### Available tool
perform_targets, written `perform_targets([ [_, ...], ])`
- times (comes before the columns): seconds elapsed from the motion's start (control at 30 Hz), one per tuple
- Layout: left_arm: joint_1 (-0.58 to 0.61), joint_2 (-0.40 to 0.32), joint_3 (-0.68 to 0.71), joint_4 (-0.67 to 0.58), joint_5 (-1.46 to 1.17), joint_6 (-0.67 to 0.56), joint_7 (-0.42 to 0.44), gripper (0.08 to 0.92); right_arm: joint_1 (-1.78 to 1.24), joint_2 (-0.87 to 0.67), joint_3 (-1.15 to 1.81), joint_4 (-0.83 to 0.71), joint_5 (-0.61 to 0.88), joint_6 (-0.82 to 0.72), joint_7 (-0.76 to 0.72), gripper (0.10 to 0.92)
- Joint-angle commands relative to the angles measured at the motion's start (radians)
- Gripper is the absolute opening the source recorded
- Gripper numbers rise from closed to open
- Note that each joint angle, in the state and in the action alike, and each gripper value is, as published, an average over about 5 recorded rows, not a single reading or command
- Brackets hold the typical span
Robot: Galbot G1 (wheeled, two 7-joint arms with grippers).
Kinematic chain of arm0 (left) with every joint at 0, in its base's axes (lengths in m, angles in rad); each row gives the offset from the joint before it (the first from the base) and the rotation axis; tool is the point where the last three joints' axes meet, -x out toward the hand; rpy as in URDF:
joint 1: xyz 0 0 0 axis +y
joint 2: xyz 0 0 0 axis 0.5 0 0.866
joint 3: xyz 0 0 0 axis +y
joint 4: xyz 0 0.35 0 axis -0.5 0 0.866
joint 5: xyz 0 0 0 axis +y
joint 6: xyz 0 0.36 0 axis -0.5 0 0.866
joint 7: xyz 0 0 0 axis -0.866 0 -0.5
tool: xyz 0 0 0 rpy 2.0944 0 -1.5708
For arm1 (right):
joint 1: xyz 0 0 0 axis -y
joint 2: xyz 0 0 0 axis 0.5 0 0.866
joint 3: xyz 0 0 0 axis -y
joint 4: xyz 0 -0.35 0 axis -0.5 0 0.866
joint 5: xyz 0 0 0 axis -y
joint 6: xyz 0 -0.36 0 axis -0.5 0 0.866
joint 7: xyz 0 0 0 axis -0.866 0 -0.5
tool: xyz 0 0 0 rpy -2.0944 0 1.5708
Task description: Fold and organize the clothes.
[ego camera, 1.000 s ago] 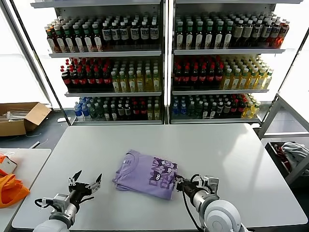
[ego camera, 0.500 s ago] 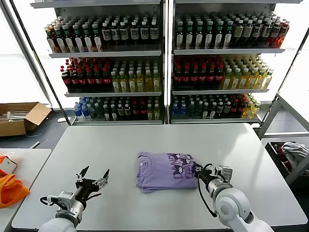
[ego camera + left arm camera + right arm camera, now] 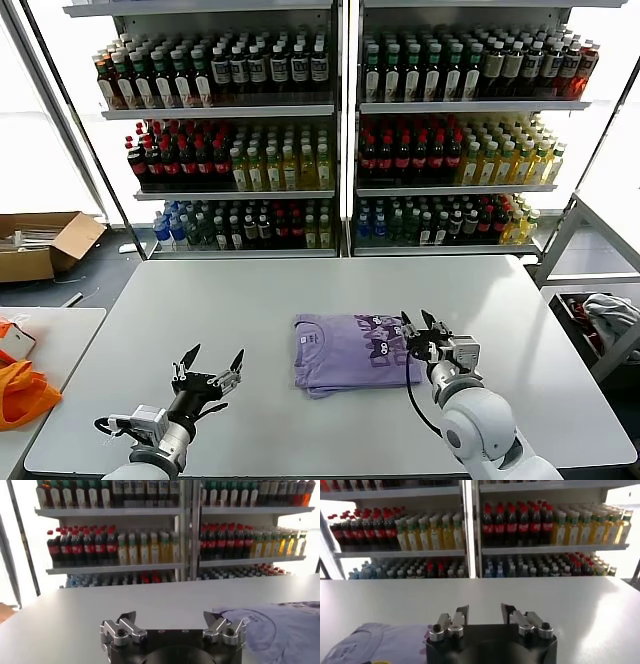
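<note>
Table [image 3: 300,290], T-shirt [image 3: 355,352] beside right claw [image 3: 421,322]

T-shirt [image 3: 352,352] on table [image 3: 250,300] (between both tools, mid-table).

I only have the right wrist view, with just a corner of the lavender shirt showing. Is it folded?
Observer: Yes, the head view shows the T-shirt folded into a compact rectangle in the middle of the table, print up.
Operator: Where is my right gripper against it?
Observer: The right gripper is at the shirt's right edge, gripping nothing.
Operator: And the left arm?
Observer: The left gripper is open near the table's front left, apart from the shirt.
</note>
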Motion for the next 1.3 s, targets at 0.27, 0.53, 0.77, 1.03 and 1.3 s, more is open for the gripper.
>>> perform_targets([
  [0.27, 0.05, -0.072, 0.011, -0.053, 0.038, 0.004, 0.004, 0.823, -0.013, 0.081, -0.104, -0.1, 0.084, -0.014, 0.078, 0.726],
  [0.53, 0.067, -0.081, 0.011, -0.048, 0.044, 0.006, 0.009, 0.823, 0.009, 0.113, -0.083, -0.173, 0.092, -0.011, 0.058, 0.821],
  [0.77, 0.072, -0.083, 0.005, -0.052, 0.045, 0.007, 0.012, 0.823, 0.017, 0.121, -0.087, -0.181, 0.087, -0.013, 0.067, 0.823],
  [1.03, 0.068, -0.085, 0.005, -0.05, 0.045, 0.007, 0.013, 0.823, -0.013, 0.109, -0.068, -0.113, 0.081, -0.007, 0.054, 0.823],
  [1.3, 0.071, -0.123, 0.0, -0.083, 0.049, -0.043, 0.002, 0.823, -0.04, 0.077, 0.007, 0.079, -0.151, 0.005, -0.016, 0.823],
])
